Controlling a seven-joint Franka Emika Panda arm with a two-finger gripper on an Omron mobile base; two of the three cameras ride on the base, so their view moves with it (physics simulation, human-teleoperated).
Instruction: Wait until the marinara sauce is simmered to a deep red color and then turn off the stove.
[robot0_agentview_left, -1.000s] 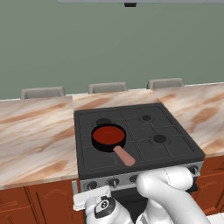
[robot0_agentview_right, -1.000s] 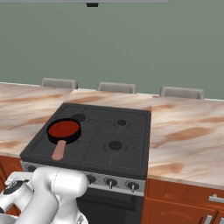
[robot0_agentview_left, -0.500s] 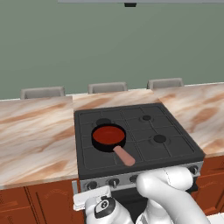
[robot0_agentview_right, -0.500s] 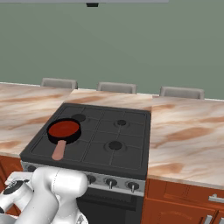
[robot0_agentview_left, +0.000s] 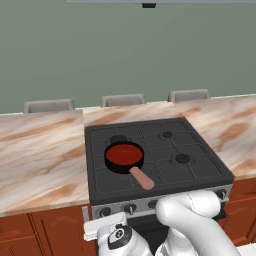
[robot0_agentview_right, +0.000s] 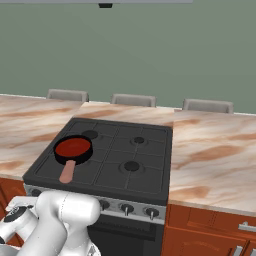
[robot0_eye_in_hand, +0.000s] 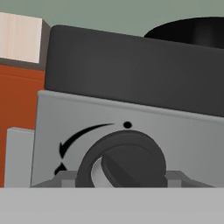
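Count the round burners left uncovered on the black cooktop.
3 burners show on the stove: back left, back right, front right. A fourth may be hidden under the black pan at front left.

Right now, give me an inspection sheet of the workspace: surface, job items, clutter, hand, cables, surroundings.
Surface: marbled tan countertop on both sides of the stove.
Job's things: stove, black cooktop, silver knob panel; marinara sauce deep red, in a black pan on the front left burner, pinkish handle pointing to the front.
Clutter: nothing seen.
Hand: hand open around the leftmost knob, low at the front panel.
Cables: nothing seen.
Surroundings: green wall, three grey blocks along the counter's back edge, red-brown cabinets below.
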